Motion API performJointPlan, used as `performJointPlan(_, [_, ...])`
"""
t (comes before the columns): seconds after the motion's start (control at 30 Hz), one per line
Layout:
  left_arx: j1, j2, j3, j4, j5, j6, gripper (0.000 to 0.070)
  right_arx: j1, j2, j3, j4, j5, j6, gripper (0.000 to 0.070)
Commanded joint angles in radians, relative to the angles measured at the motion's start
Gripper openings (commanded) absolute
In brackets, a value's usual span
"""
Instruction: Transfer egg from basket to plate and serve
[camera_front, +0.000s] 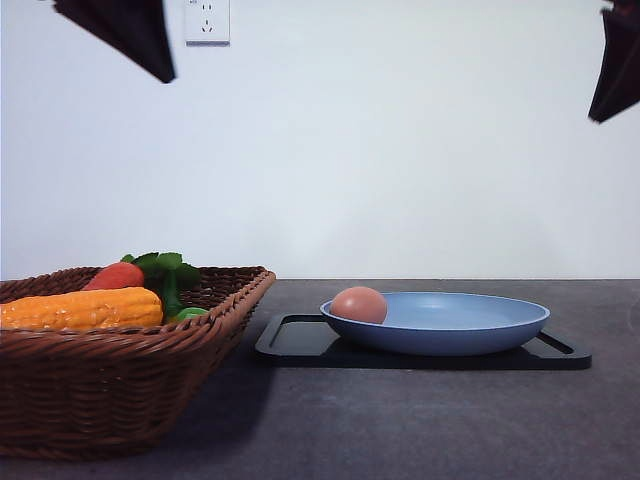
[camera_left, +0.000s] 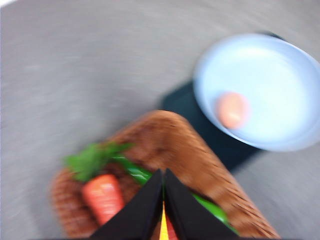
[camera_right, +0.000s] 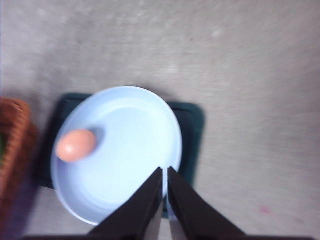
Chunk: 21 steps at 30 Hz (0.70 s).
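Dark grey surface (camera_front: 420, 420) carries a black tray (camera_front: 300, 345) steadying the blue plate (camera_front: 470, 325), where the egg (camera_front: 358, 304) rests near the basket-side rim, already out of the wicker basket (camera_front: 120, 385). Both grippers, left (camera_left: 163, 200) and right (camera_right: 164, 197), hang high with fingers pressed together, empty, so serving seemingly remains.

Egg (camera_front: 358, 304) in plate (camera_front: 470, 340) on tray (camera_front: 300, 345), basket (camera_front: 130, 390) to their left.

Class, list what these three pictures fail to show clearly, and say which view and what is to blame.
- Basket: front view, left side cut off by the frame edge.
- Carrot: left wrist view, motion blur; lower end hidden behind the left gripper.
- Plate: right wrist view, near rim hidden behind the right gripper.
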Motion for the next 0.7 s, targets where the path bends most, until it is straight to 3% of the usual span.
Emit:
performJointPlan(0.0, [0.024,-0.007,-0.005,0.024,-0.004,-0.03,0.0,0.039,-0.027,-0.01,0.02,0.05,-0.015,0.0])
performJointPlan(0.2, [0.096,-0.118,-0.16,0.178,-0.004,-0.08,0.0,0.204,-0.182,-0.168,0.159,0.222,-0.015,0.0])
performJointPlan(0.47, [0.102,-0.37,-0.494,0.427,-0.004,-0.143,0.0,0.384,-0.399,-0.535,0.524,0.416,-0.015,0.0])
performJointPlan(0.67, [0.102,-0.543,-0.666,0.473,-0.004,-0.197,0.0,0.467,-0.521,-0.763,0.703,0.492,0.002,0.0])
